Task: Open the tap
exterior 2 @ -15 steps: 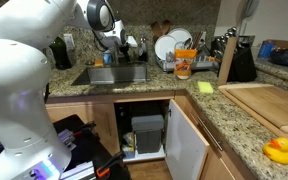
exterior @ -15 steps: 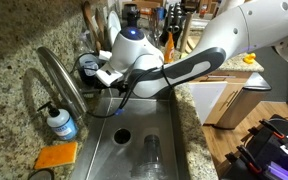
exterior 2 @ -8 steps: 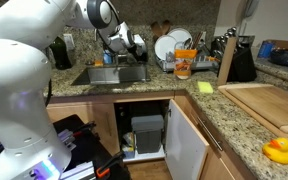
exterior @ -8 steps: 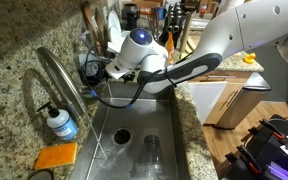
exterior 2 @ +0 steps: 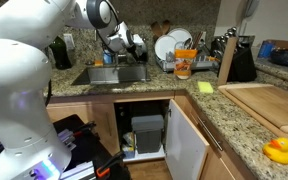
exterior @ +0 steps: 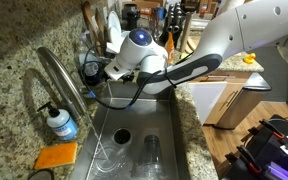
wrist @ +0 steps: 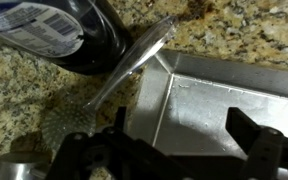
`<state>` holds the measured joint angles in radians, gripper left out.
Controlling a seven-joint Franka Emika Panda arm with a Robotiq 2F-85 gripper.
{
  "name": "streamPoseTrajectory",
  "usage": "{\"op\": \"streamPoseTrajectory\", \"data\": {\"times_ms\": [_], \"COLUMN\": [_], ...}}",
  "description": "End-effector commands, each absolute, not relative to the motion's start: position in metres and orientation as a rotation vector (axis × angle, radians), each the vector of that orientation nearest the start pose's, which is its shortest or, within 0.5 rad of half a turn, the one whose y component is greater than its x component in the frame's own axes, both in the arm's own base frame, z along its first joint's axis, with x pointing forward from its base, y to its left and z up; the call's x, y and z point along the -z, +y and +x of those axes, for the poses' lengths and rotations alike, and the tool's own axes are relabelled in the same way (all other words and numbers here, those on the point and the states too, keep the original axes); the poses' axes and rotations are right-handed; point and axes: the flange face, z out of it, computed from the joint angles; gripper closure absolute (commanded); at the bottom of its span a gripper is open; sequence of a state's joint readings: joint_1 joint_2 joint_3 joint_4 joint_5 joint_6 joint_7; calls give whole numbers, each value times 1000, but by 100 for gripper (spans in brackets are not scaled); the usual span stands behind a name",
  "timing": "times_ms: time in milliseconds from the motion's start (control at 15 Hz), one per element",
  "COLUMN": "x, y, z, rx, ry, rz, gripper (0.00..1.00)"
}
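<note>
Fingers of my gripper [wrist: 174, 160] stand spread wide, holding nothing, above the sink [wrist: 224, 105] corner, near a dish brush [wrist: 69, 122]. The tap [exterior: 59, 78] arches just beside me. I judge it rigid, fixed, slick steel; better to work its lever, which I cannot make out, than the tube.

Kitchen evenly lit, warm indoor light, clear arched shadow of the tap on the granite wall. White arm [exterior: 184, 65] reads very bright, near blown out in both exterior views. Soft sheen on tap [exterior: 59, 72] and sink [exterior: 164, 125] wall. Open cupboard [exterior 2: 144, 130] under counter falls dark. My wrist view soft, blurred overall; glare streak on dark bottle [wrist: 64, 35]; gripper [wrist: 184, 147] near silhouette, out of focus. All pictures coarse, grainy.
</note>
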<state>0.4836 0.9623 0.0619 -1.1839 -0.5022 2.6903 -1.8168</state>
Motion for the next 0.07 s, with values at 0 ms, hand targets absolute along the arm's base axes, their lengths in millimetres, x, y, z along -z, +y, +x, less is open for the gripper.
{"op": "streamPoseTrajectory", "data": {"times_ms": [0], "x": [-259], "y": [415], "z": [687], "rx": [-340], "ry": [2509], "rz": [544], "gripper": [0]}}
